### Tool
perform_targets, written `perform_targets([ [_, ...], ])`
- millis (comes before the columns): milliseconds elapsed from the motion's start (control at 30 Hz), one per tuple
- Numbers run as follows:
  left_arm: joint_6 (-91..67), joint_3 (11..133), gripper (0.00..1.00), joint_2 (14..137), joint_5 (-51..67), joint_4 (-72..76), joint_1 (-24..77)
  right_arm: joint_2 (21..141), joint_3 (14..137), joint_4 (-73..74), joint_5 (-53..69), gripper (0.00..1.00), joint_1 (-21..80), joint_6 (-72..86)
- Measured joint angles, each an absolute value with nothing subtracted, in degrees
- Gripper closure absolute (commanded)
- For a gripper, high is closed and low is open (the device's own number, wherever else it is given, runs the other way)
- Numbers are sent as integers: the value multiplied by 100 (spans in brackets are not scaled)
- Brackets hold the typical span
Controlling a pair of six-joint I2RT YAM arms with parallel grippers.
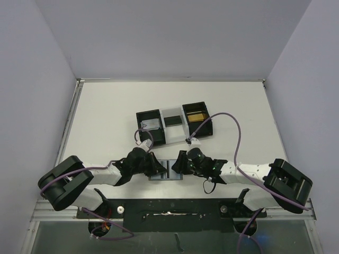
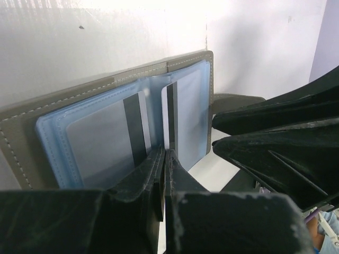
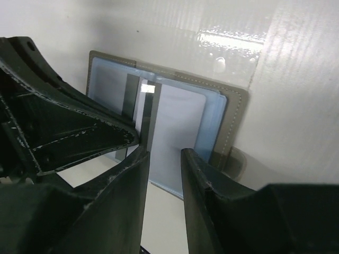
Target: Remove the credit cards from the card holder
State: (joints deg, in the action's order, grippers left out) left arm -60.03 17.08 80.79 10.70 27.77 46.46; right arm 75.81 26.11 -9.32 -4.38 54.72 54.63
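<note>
Pale walls [image 1: 169, 37] enclose a white counter [image 1: 106, 116], with a black-and-white three-compartment tray [image 1: 139, 119] toward its far side. The card holder [image 2: 79, 132] lies open near the front edge between both arms, blue sleeves up. The right end effector [image 3: 165, 153] stands narrowly parted over its right half. The left end effector [image 2: 164, 159] is closed, at the edge of a card by the fold.
</note>
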Motion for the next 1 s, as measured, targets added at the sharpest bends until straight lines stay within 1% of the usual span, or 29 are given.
perform_targets([
  [33, -6016, 1699, 99, 8079, 1072, 2801, 4646, 7581, 2633, -941, -408, 69, 5472, 5435],
  [167, -6084, 1638, 89, 8079, 1076, 2910, 4646, 7583, 2681, -954, -346, 69, 5472, 5393],
  [267, -6106, 1625, 79, 8077, 1090, 2941, 4646, 7669, 2764, -749, -449, 74, 5454, 5494],
  [333, -6108, 1623, 76, 8058, 1109, 2969, 4646, 7902, 2884, -554, -548, 75, 5426, 5616],
  [400, -6114, 1623, 77, 8047, 1129, 3011, 4646, 8055, 2941, -576, -580, 77, 5398, 5767],
  [433, -6112, 1623, 79, 8044, 1140, 3020, 4646, 8079, 2939, -600, -580, 77, 5393, 5817],
  [533, -6114, 1623, 88, 8044, 1162, 3026, 4646, 8097, 2893, -701, -572, 77, 5369, 5972],
  [633, -6114, 1621, 100, 8025, 1153, 3015, 4646, 8103, 2853, -770, -556, 77, 5360, 6080],
  [967, -6077, 1544, 100, 7806, 1184, 2976, 4617, 8101, 2794, -893, -462, 76, 5358, 6152],
  [1000, -6077, 1542, 95, 7806, 1197, 2976, 4609, 8101, 2794, -893, -449, 76, 5358, 6149],
])
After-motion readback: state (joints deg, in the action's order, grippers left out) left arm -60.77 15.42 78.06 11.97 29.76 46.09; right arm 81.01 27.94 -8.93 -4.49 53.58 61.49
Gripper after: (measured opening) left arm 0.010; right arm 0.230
